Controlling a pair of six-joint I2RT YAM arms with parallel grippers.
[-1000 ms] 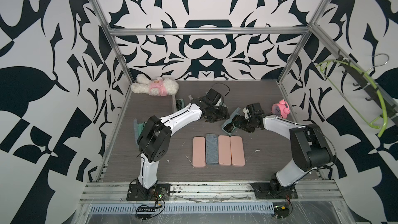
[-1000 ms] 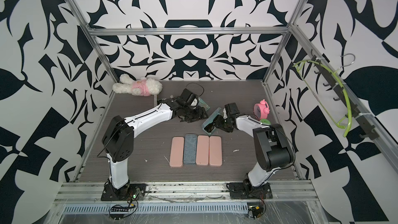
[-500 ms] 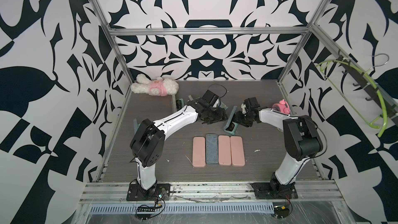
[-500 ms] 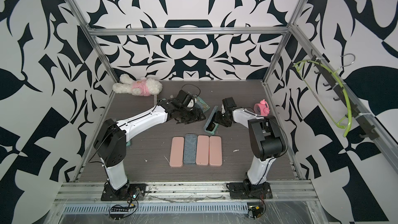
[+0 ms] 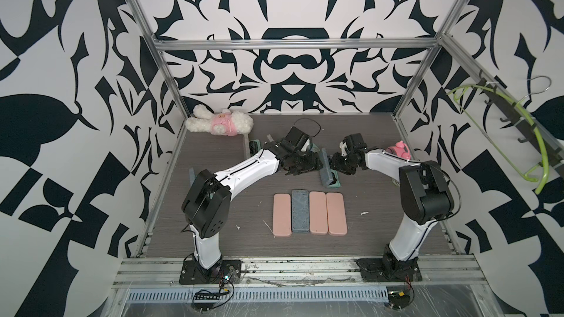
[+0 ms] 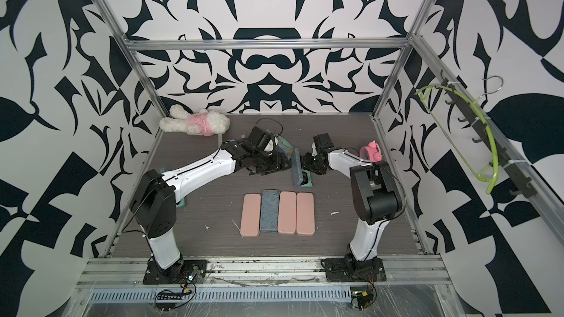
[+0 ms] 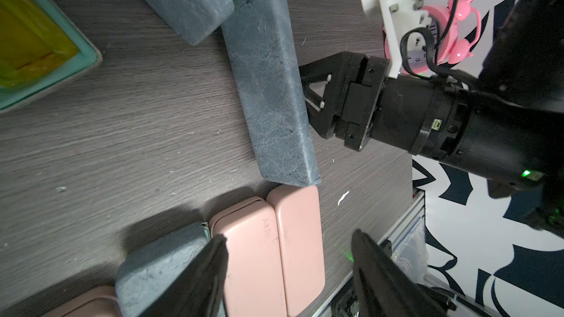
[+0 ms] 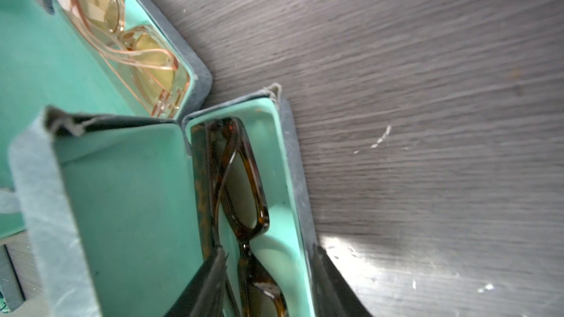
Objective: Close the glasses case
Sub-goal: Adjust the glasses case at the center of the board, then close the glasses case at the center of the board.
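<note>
Roughly mid-surface and toward the back, the glasses case [image 5: 328, 172] lies between the two arms, a long narrow box with its lid standing about upright off the hinge. Outside it is grey-blue, matte and scuffed like worn leather. Inside, a smooth mint lining cradles glossy tortoiseshell glasses [image 8: 244, 184], folded. The lid's top corner is frayed.

The right hand [image 7: 308, 99] comes in low from the case's open side. One finger sits inside the tray by the hinge and the other against the outer front wall, but whether they squeeze I cannot tell. The left hand [image 7: 288, 236] hangs spread and empty on the lid's outer side, its tapered black fingers pointing toward a row of closed cases [image 5: 318, 213], three smooth pink ones with rounded corners and one grey.

That row's far edge lies near the case's front end, with only a thin gap between. At the far end a second open case [image 8: 198, 80], holding pale clear-framed glasses, meets it corner to corner. The dark wood-grain surface [image 5: 213, 208] gives open room on the right hand's side, out toward a pink alarm clock [image 5: 398, 150], and in front of the row. A fluffy plush toy [image 5: 219, 121] lies in the back left corner.
</note>
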